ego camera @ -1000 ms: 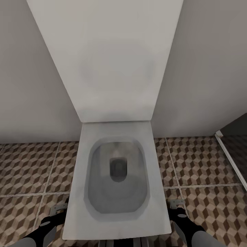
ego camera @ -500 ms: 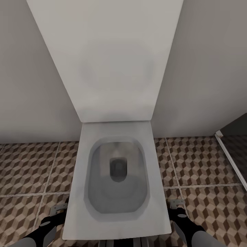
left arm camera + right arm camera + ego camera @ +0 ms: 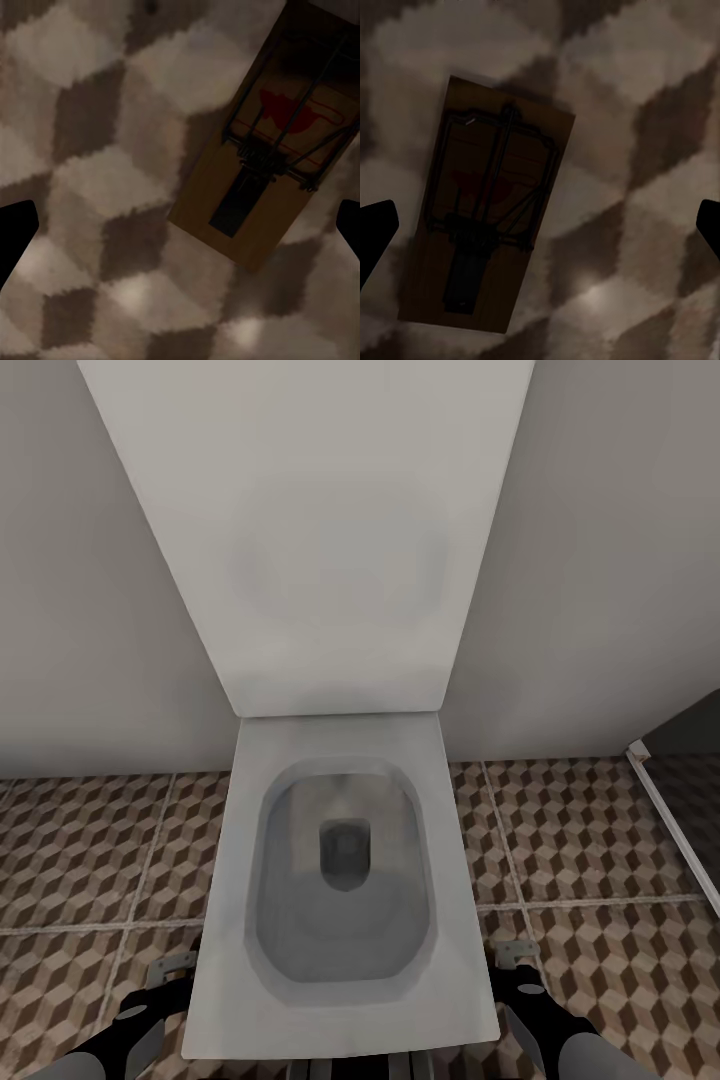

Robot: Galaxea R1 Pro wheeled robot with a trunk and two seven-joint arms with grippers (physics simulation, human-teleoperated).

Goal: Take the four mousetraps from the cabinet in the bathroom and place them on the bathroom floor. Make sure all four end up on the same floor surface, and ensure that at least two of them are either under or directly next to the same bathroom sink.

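Left pincer (image 3: 180, 232) hangs released above a mousetrap (image 3: 262, 150) lying flat on the bathroom floor (image 3: 90, 172), long axis skewed between its fingertips; right pincer (image 3: 540, 225), likewise released, hovers over another mousetrap (image 3: 484, 217).

A toilet (image 3: 340, 880) is planted dead centre in the head view, backed against the wall (image 3: 80, 610), with its raised lid (image 3: 320, 530) leaned up behind the bowl. The bathroom floor (image 3: 90, 850) is spread out on both sides of it. One mousetrap (image 3: 170, 967) is laid flat on the tiles just beside the toilet's left edge, and a second mousetrap (image 3: 517, 953) is laid just beside the right edge. The left gripper (image 3: 140, 1010) is hung right above the left trap, the right gripper (image 3: 525, 990) above the other one. A door frame (image 3: 675, 830) is set at far right.
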